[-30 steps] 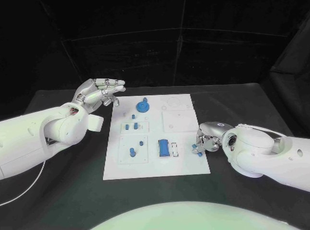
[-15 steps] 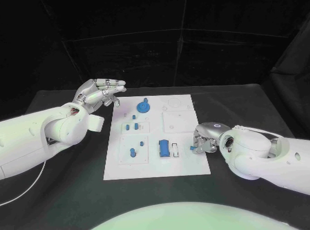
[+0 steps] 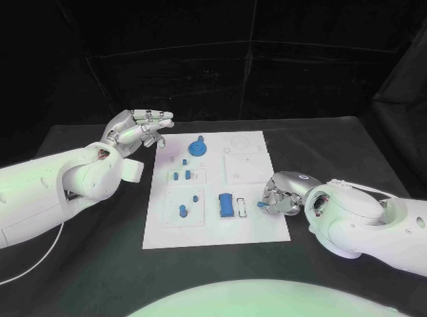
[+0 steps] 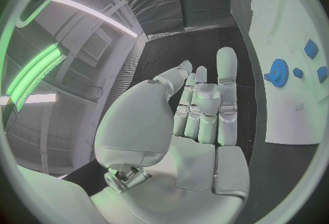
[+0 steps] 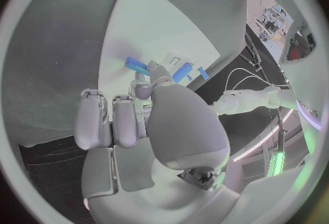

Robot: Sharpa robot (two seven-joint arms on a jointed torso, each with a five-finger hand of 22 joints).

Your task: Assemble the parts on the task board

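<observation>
The white task board [image 3: 251, 228] lies in the middle of the black table. On it stand a round blue part [image 3: 196, 146], several small blue pegs [image 3: 183, 211] and a blue rectangular block [image 3: 226, 205]. My right hand [image 3: 282, 198] is low over the board's right edge and pinches a small blue part [image 3: 260, 204]; the right wrist view shows that part [image 5: 135, 65] at the fingertips above the board [image 5: 171, 21]. My left hand [image 3: 137, 129] is raised beyond the board's far left corner, fingers apart and holding nothing. The left wrist view shows the left hand [image 4: 199, 108] beside the round part [image 4: 279, 77].
A small white piece [image 3: 241, 206] lies next to the blue block. White square plates [image 3: 247, 168] lie in the board's far right and near left parts. Black table [image 3: 90, 264] surrounds the board, with dark curtains behind it.
My right hand has shifted a little inward over the board's right edge and nearer to me, carrying the small blue part with it. The left hand has stayed put.
</observation>
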